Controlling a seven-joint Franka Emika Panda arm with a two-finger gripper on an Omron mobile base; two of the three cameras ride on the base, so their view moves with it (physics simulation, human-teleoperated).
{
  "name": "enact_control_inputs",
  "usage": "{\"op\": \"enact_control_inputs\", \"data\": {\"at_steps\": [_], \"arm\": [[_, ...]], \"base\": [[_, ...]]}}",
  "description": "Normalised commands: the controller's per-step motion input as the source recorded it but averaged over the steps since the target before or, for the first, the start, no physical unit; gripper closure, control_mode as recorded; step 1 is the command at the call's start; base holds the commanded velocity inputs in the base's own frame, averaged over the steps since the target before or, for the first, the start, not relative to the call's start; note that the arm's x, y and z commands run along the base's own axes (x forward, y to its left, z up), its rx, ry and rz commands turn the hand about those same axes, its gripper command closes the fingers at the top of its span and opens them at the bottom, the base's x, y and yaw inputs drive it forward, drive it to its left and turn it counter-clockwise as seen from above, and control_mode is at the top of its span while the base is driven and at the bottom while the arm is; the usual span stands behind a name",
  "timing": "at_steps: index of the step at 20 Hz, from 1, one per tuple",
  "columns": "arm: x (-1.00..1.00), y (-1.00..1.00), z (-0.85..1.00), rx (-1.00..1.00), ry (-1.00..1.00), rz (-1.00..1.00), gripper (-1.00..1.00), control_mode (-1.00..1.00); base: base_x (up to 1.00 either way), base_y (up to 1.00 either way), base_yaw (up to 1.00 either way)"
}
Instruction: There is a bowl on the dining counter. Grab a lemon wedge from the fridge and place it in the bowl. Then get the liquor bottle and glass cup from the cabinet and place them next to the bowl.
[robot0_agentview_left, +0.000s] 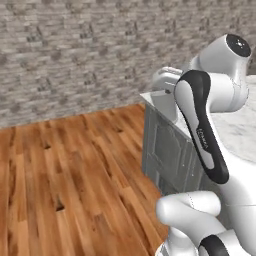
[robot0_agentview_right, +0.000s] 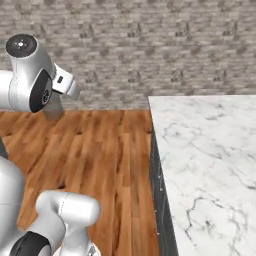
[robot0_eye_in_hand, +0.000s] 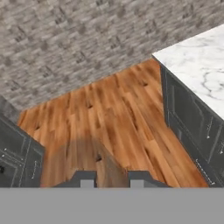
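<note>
The dining counter (robot0_agentview_right: 210, 165) has a white grey-veined marble top and stands to the right of my arm. Its corner and grey side panels (robot0_agentview_left: 170, 150) show past the arm, and its far corner (robot0_eye_in_hand: 201, 61) lies at the hand view's upper right. My gripper (robot0_eye_in_hand: 111, 179) hangs high over the wood floor, left of that corner. Its two dark tips stand a narrow gap apart and I see nothing between them, so whether they hold anything cannot be told. The bowl, lemon wedge, fridge, liquor bottle and glass cup are out of view.
A grey brick wall (robot0_agentview_right: 150, 45) runs behind everything. Brown plank floor (robot0_agentview_left: 70, 180) spreads between the wall and the counter. Dark grey cabinet fronts (robot0_eye_in_hand: 17, 153) stand at the hand view's lower left.
</note>
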Motion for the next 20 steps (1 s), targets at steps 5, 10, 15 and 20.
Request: {"op": "enact_control_inputs", "data": {"at_steps": [5, 10, 15, 20], "arm": [[0.0, 0.0, 0.0, 0.0, 0.0, 0.0, 1.0, 1.0], [0.0, 0.0, 0.0, 0.0, 0.0, 0.0, 1.0, 1.0], [0.0, 0.0, 0.0, 0.0, 0.0, 0.0, 1.0, 1.0], [0.0, 0.0, 0.0, 0.0, 0.0, 0.0, 1.0, 1.0]], "base": [[1.0, 0.01, -0.08], [1.0, 0.0, -0.06], [1.0, 0.0, -0.06], [1.0, 0.0, -0.06]]}}
